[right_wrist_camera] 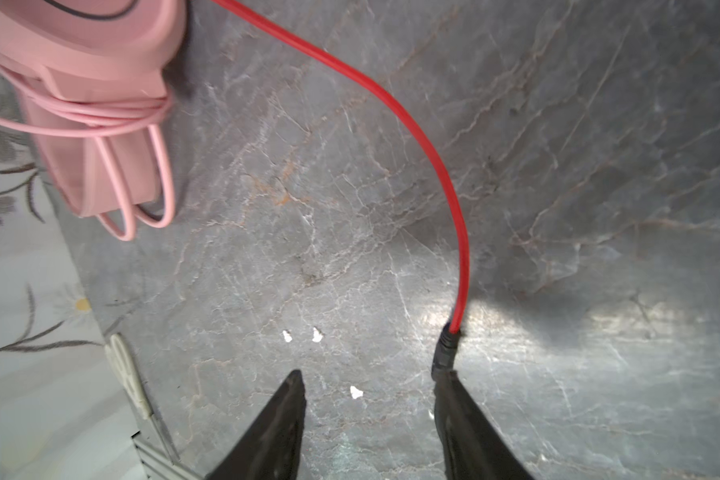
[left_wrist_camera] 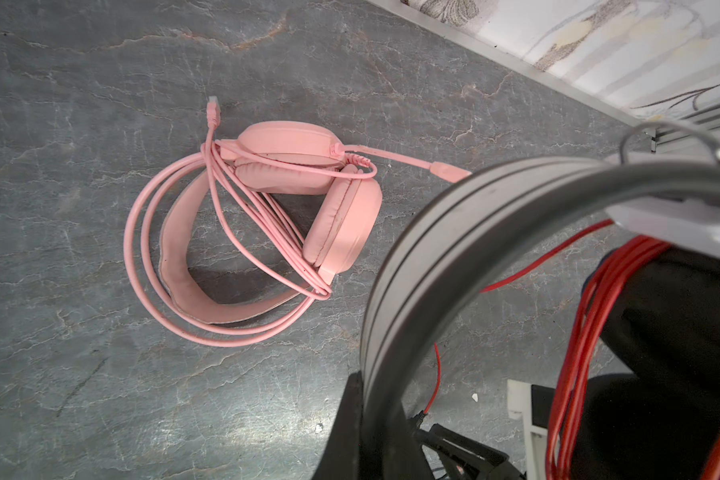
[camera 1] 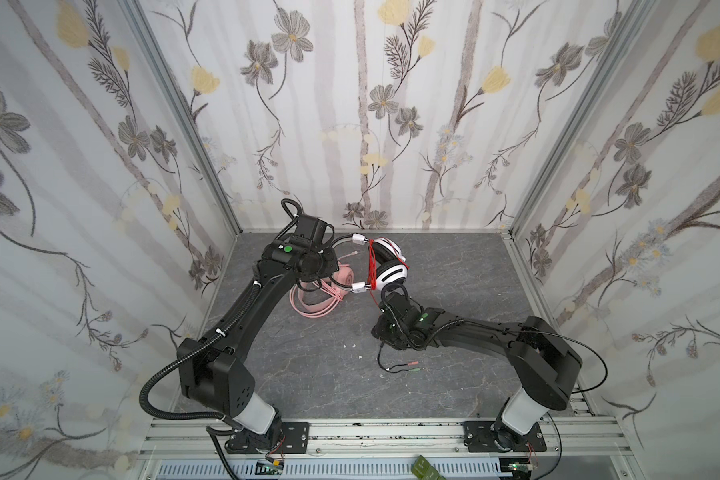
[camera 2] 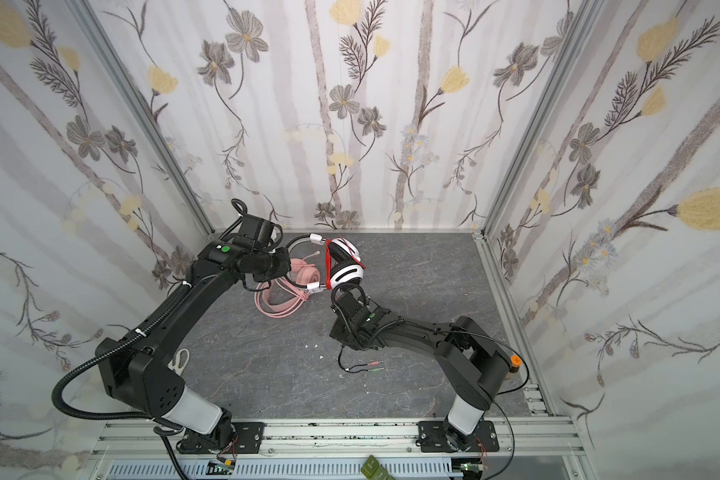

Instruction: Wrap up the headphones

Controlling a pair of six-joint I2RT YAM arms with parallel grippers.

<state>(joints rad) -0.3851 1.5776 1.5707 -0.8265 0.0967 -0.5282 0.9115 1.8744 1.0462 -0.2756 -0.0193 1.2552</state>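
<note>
Grey tabletop point(camera 1: 454, 286): left gripper point(left_wrist_camera: 385, 424) (mostly hidden) pinches white-and-black headset point(camera 1: 393, 274); right gripper point(right_wrist_camera: 371, 386) spread, red cable point(right_wrist_camera: 463, 249) touching.

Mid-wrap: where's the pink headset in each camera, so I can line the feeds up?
Top view: pink headset just left of centre.
Top view: same place.
Left wrist: left of the picture's centre.
Right wrist: the picture's upper-left corner.
Shared landmark: red cable, in all four.

Bright, even light; some glare; wrist close-ups mostly sharp.
</note>
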